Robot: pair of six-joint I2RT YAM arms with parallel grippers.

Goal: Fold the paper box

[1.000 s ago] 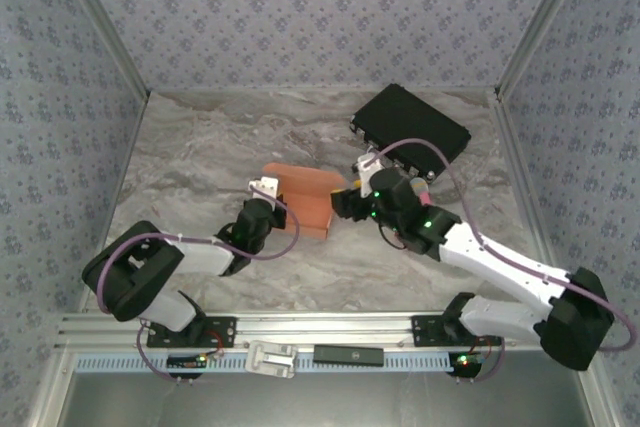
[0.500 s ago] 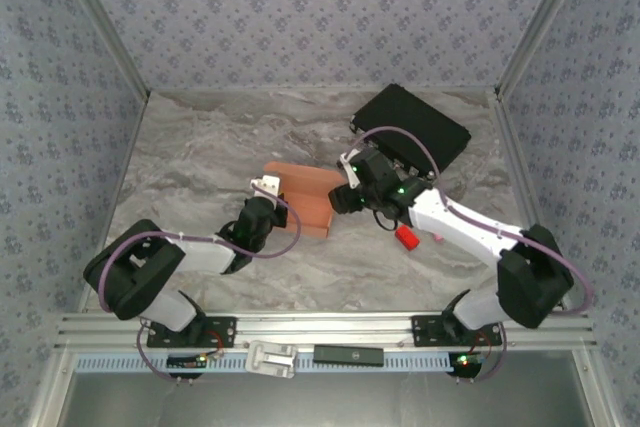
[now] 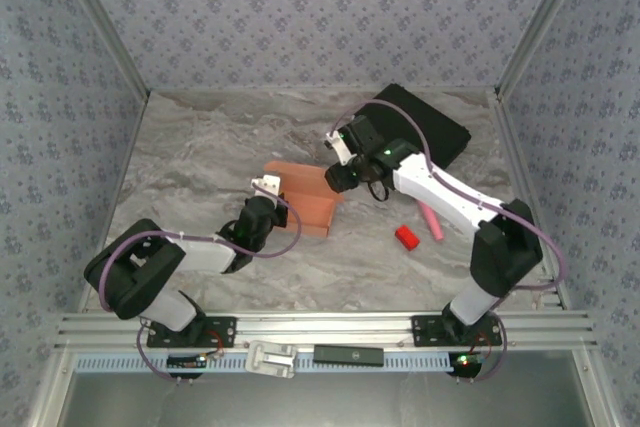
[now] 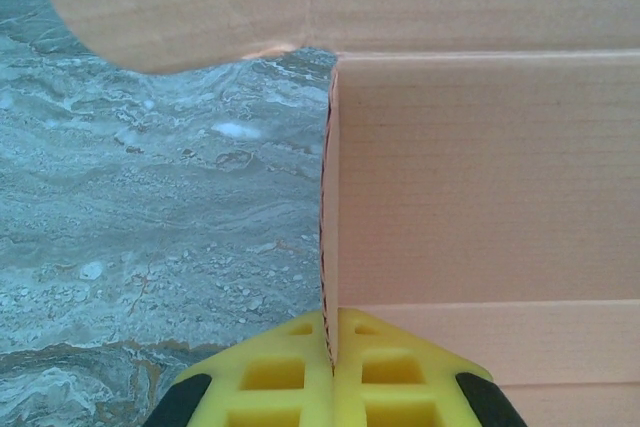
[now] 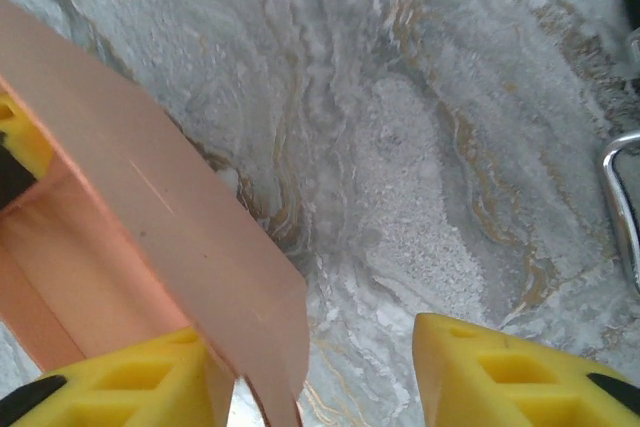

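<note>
Box (image 3: 305, 199) sits mid-bench (image 3: 200, 147), left hand (image 4: 330, 372) pinching one wall (image 4: 480, 177), right hand (image 5: 315, 377) spread beside a flap (image 5: 200, 247); risk: a skewed push creases the flap or tugs the wall from the pinch.

Marble-look tabletop (image 3: 200, 147) boxed in by papered walls (image 3: 300, 7).
The grey-veined surface is closed at the back and on both sides by panels in pale blue-grey paper with a small repeating floral motif (metal posts (image 3: 103, 24) run up the two far corners). An aluminium rail (image 3: 330, 325) crosses the near edge, and the light is soft and even.
</note>
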